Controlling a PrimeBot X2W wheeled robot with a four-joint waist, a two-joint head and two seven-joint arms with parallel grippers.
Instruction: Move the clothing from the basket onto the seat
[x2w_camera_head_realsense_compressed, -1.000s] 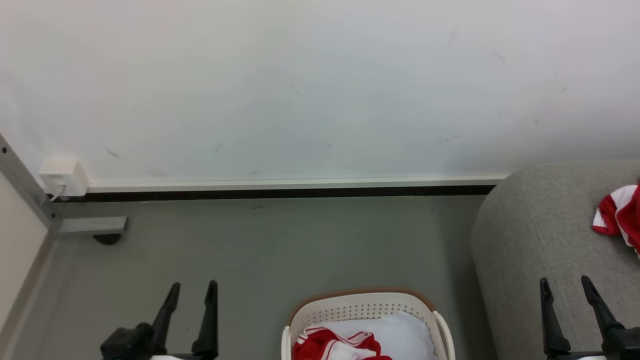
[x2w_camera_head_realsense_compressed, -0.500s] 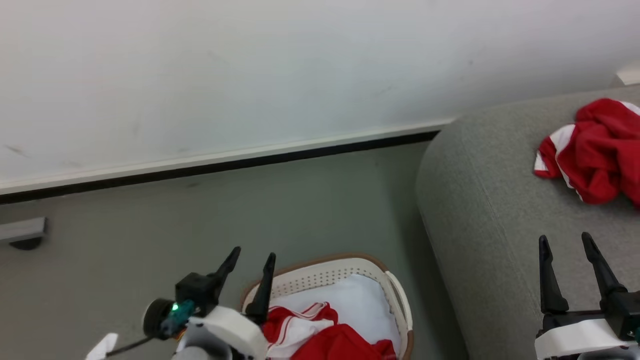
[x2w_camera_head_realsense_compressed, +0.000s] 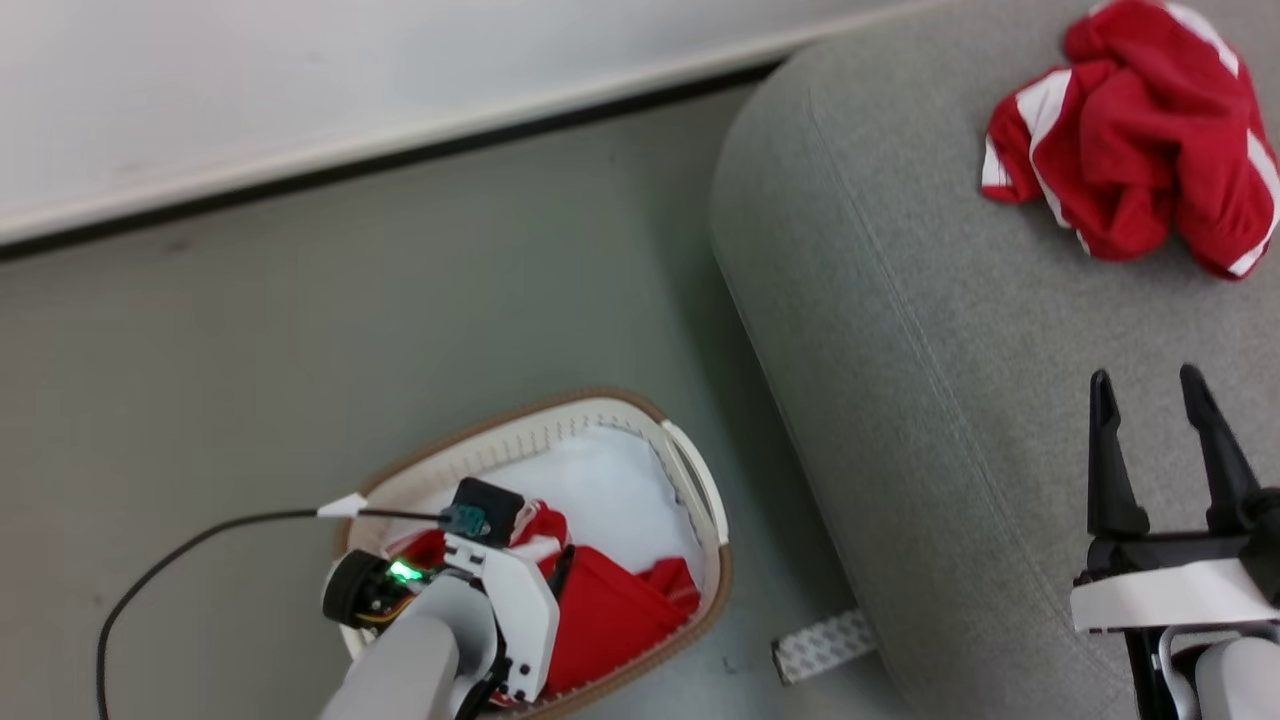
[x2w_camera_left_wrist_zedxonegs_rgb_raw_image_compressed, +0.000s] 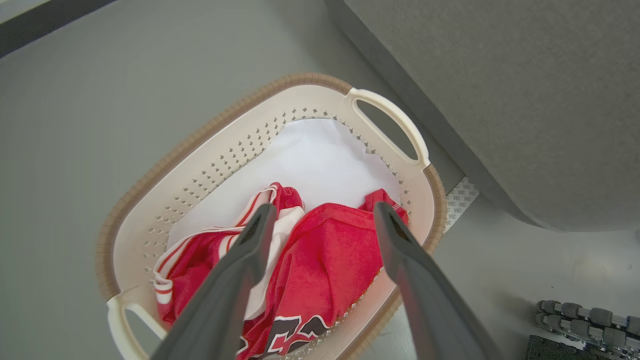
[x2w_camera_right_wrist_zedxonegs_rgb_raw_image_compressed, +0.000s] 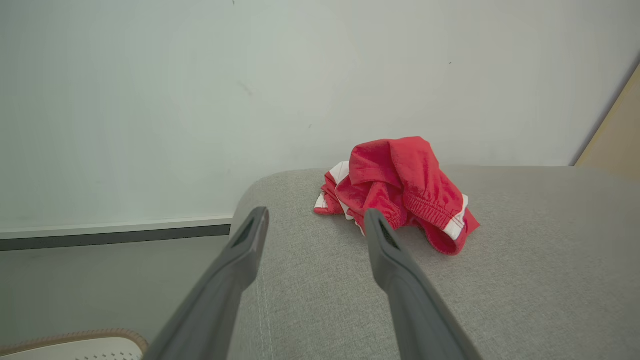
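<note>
- Hovering the left hand (x2w_camera_left_wrist_zedxonegs_rgb_raw_image_compressed: 324, 210), fingers spread and empty, over the red jersey (x2w_camera_left_wrist_zedxonegs_rgb_raw_image_compressed: 325, 260) bunched in the basket (x2w_camera_left_wrist_zedxonegs_rgb_raw_image_compressed: 200, 135).
- Aiming for the raised fold, clear of the perforated side, before pinching.
- Keeping the right hand (x2w_camera_head_realsense_compressed: 1150, 385), also spread, over the seat (x2w_camera_head_realsense_compressed: 900, 350), apart from another red garment (x2w_camera_head_realsense_compressed: 1130, 170) there.

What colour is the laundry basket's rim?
Brown, on the cream plastic basket; best in left wrist view.

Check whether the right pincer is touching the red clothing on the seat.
Apart. In the head view, a stretch of bare grey seat lies between the right pincer, its fingers spread, and the red clothing.
</note>
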